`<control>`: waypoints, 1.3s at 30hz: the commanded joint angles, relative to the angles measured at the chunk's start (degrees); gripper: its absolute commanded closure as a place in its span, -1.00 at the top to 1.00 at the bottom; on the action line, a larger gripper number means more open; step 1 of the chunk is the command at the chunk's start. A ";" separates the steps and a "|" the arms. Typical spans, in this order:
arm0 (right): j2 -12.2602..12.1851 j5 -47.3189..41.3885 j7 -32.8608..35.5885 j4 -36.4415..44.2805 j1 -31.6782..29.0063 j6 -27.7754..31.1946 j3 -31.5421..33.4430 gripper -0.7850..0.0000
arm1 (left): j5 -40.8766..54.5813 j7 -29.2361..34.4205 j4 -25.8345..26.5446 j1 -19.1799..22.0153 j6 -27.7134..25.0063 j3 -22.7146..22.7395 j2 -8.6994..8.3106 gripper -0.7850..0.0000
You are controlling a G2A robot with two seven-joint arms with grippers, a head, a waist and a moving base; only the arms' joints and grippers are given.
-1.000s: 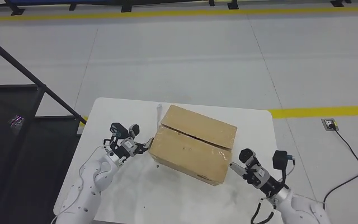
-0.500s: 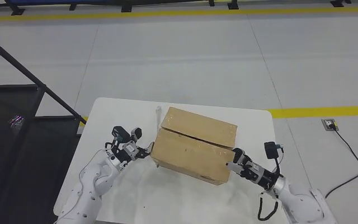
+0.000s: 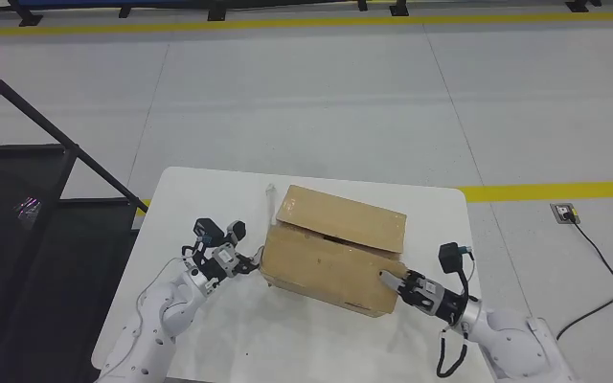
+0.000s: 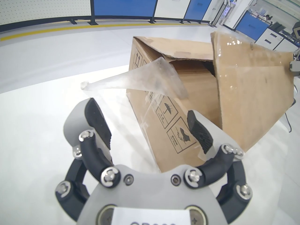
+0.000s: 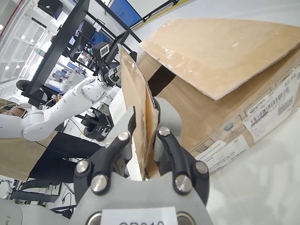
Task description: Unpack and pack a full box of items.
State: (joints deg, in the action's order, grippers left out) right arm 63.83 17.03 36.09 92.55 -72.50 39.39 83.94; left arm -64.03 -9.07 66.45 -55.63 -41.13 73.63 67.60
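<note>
Now, from the top: the right gripper (image 3: 395, 281) has edged in from close by to the near corner of the box (image 3: 333, 251), and the near flap (image 3: 326, 257) has lifted, so the opening looks under way. The box sits mid-counter (image 3: 211, 201), grey floor (image 3: 287, 96) and a yellow line (image 3: 536, 191) beyond.

Left wrist: the left gripper (image 4: 141, 110) holds its fingers wide at the box's end, near a loose tape strip (image 4: 145, 80).

Right wrist: the fingers pinch the flap's edge, with blue panels (image 5: 123, 11) behind.

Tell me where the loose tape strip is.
In the left wrist view the tape sticks out from the box's upper edge, just beyond the open left gripper.
</note>
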 commanded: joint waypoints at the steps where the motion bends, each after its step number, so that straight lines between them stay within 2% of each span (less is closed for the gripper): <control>1: -0.14 0.09 -0.11 0.12 -0.08 0.28 0.18 -0.54 | 0.00 0.10 0.37 -0.25 -0.31 -0.02 -0.06 1.00; 2: -0.20 0.11 -0.11 0.26 -0.16 0.53 0.18 -0.58 | 0.09 0.15 0.58 -0.40 -0.51 0.00 -0.09 1.00; 3: -0.24 0.15 -0.06 0.33 -0.22 0.73 0.16 -0.75 | 0.17 0.20 0.73 -0.51 -0.66 0.03 -0.11 1.00; 4: -0.33 0.29 0.07 0.39 -0.26 0.92 0.20 -0.82 | 0.36 0.35 1.04 -0.75 -1.08 0.08 -0.17 1.00; 5: -0.39 0.34 0.12 0.44 -0.26 1.13 0.21 -0.73 | 0.49 0.48 1.28 -0.93 -1.36 0.14 -0.22 1.00; 6: -0.43 0.38 0.16 0.42 -0.26 1.22 0.22 -0.51 | 0.43 0.63 1.47 -1.05 -1.54 0.17 -0.26 1.00; 7: -0.52 0.62 0.28 0.42 -0.21 1.28 0.26 -0.19 | 0.35 0.78 1.83 -1.33 -1.71 0.26 -0.33 1.00; 8: -0.58 0.67 0.25 0.46 -0.19 1.34 0.27 0.68 | 0.31 0.85 2.10 -1.55 -1.81 0.31 -0.38 1.00; 9: -0.63 0.73 0.07 0.48 -0.16 1.35 0.34 1.00 | 0.28 0.91 2.36 -1.76 -1.94 0.36 -0.43 1.00; 12: -0.72 0.72 -1.29 0.55 -0.26 1.46 0.75 1.00 | 0.32 1.01 2.98 -2.28 -1.90 0.55 -0.53 1.00; 21: -0.88 2.39 -9.46 2.69 -2.57 3.09 3.00 1.00 | 4.59 -0.44 4.61 -3.89 3.47 3.87 -0.78 1.00; 25: -0.86 3.20 -14.02 4.14 -4.16 3.90 4.18 1.00 | 1.48 0.65 4.13 -3.58 11.13 4.62 -0.81 1.00; 32: -0.81 5.93 -20.18 7.32 -7.82 5.37 5.99 1.00 | -4.07 0.28 -2.76 1.86 14.38 0.27 0.07 1.00; 36: -0.86 7.28 -21.94 8.79 -10.15 5.62 7.05 1.00 | -6.88 -1.57 -7.27 5.82 16.41 -3.89 1.23 1.00; 39: -0.89 8.14 -23.51 9.72 -12.43 5.65 8.17 1.00 | -8.10 -3.47 -12.07 9.82 18.78 -8.05 2.77 1.00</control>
State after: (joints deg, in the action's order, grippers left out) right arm 62.95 24.88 13.15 101.98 -84.06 45.08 91.66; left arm -71.87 -11.78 56.52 -47.48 -23.10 67.43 69.72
